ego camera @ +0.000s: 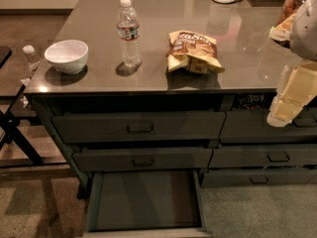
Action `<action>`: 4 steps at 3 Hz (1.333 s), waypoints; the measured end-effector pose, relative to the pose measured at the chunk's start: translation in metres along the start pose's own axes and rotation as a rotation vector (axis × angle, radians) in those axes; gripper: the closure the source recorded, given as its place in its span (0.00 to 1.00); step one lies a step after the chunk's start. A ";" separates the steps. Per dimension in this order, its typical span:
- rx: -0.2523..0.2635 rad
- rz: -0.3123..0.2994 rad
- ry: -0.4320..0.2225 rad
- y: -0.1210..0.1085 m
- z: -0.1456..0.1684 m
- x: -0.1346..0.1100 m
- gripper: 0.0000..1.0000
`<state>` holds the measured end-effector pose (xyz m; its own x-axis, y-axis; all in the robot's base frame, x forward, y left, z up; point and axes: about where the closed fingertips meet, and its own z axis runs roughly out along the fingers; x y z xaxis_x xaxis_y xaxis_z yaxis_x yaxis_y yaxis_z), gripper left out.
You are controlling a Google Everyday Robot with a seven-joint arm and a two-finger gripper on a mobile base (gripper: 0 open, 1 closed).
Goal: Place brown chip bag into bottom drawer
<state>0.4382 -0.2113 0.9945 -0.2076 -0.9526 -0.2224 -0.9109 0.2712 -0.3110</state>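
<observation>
We see a broad cabinet filling most of the frame, its countertop (99, 14) a smooth, glossy grey slab that throws back soft reflections. Below it, at lower centre, the bottom drawer (146, 200) stands pulled out: wide, shallow, dark grey-green metal with a flat dark floor and a lighter rim. Above it sit two shut drawers (138, 127), flat-fronted, each with a recessed rectangular handle. To the right runs a second, narrower stack of drawers (270, 155).

At the right edge of the frame the gripper (292, 95) hangs above the countertop, near its right front corner. It shows as blocky, pale cream segments, and we cannot tell whether it is released or clenched; it seems to carry nothing.

The brown chip bag (193, 51) lies flat on the countertop, right of centre, well apart from the gripper: crinkled, with a dark brown panel and pale yellow edges. A round white bowl (66, 56) rests near the counter's left edge. Between bowl and bag a clear, ribbed plastic water bottle (129, 31) stands upright with a white cap.
</observation>
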 end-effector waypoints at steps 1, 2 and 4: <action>0.000 0.000 0.000 0.000 0.000 0.000 0.00; 0.038 0.038 -0.010 -0.018 0.015 -0.006 0.00; 0.087 0.060 -0.033 -0.092 0.055 -0.048 0.00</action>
<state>0.5515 -0.1832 0.9833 -0.2480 -0.9296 -0.2727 -0.8623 0.3401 -0.3753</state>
